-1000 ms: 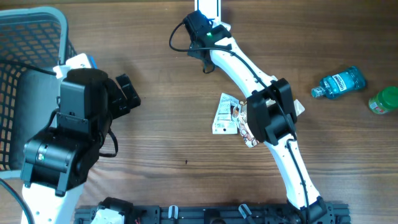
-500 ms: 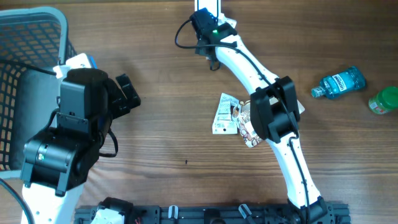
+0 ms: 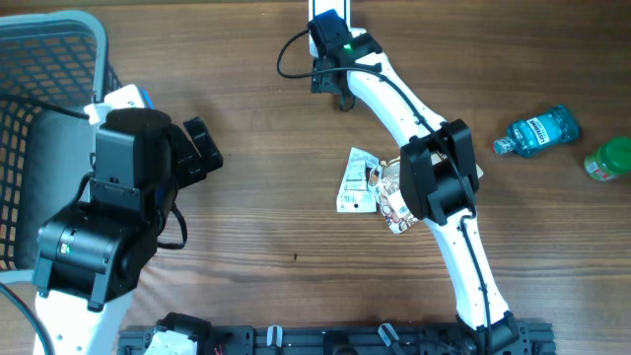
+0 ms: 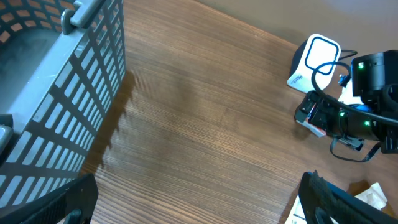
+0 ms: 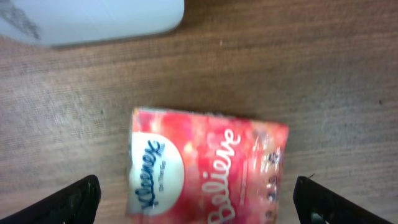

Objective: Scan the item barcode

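Noted left gripper (image 4: pixel 199 205), right gripper (image 5: pixel 198 202) wide open, empty. Risk of losing soft pack (image 5: pixel 205 165), mid-frame, on pinching; no barcode showing.

A grey mesh basket (image 3: pixel 49 59) stands at the left edge of a brown wooden table (image 3: pixel 256 207). Near the right edge a blue plastic bottle (image 3: pixel 537 131) lies on its side, just beside a green-topped container (image 3: pixel 609 158). A white printed packet (image 3: pixel 357 182) lies flat near the middle.
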You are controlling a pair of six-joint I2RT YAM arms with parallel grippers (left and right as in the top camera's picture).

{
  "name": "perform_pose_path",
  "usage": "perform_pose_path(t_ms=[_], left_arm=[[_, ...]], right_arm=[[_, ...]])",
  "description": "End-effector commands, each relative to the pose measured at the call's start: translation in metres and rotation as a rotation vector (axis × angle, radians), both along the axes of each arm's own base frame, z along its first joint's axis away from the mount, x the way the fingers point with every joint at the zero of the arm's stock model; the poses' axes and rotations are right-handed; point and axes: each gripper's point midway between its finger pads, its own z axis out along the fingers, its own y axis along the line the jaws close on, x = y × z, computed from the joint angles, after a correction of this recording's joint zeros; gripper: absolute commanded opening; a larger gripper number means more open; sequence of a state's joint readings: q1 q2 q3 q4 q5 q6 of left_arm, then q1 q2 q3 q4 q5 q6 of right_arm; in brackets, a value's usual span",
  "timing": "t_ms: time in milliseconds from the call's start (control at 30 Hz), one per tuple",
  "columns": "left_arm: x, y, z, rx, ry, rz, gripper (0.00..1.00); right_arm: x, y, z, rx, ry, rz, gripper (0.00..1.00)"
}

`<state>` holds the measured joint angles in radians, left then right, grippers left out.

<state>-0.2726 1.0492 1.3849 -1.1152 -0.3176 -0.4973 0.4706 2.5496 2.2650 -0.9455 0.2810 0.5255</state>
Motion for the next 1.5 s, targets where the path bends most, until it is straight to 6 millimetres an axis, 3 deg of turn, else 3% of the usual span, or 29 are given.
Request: perform_pose_path(t_ms=[0,267,467,600,833,1100,1267,1467], left_arm=[[0.001,0.004,0.004,0.022,-0.011,0.006,1.00],[0.001,0.004,0.004,0.022,-0.011,0.006,1.00],[0.001,0.004,0.004,0.022,-0.011,0.006,1.00],[0.001,0.004,0.004,0.022,-0.011,0.006,1.00],[0.001,0.004,0.004,0.022,-0.011,0.006,1.00],[0.001,0.004,0.004,0.022,-0.011,0.006,1.00],[0.001,0.004,0.004,0.022,-0.011,0.006,1.00],[0.001,0.004,0.004,0.022,-0.011,0.006,1.00]], right_arm=[[-0.009,0.001,-0.011,0.009,0.045,-0.020,1.00],[-0.001,0.004,-0.010,0.033,0.006,-0.048,1.00],[-0.002,0.004,-0.033,0.030,0.030,-0.064,0.99],[-0.003,0.004,-0.036,0.027,0.034,-0.064,0.99],[0.001,0.003,-0.035,0.023,0.017,-0.069,0.74],[-0.001,0.000,-0.035,0.005,0.023,-0.070,0.66],[-0.008,0.000,-0.026,0.008,0.050,-0.064,0.66],[-0.025,0.017,0.004,0.127,0.113,-0.025,0.67]])
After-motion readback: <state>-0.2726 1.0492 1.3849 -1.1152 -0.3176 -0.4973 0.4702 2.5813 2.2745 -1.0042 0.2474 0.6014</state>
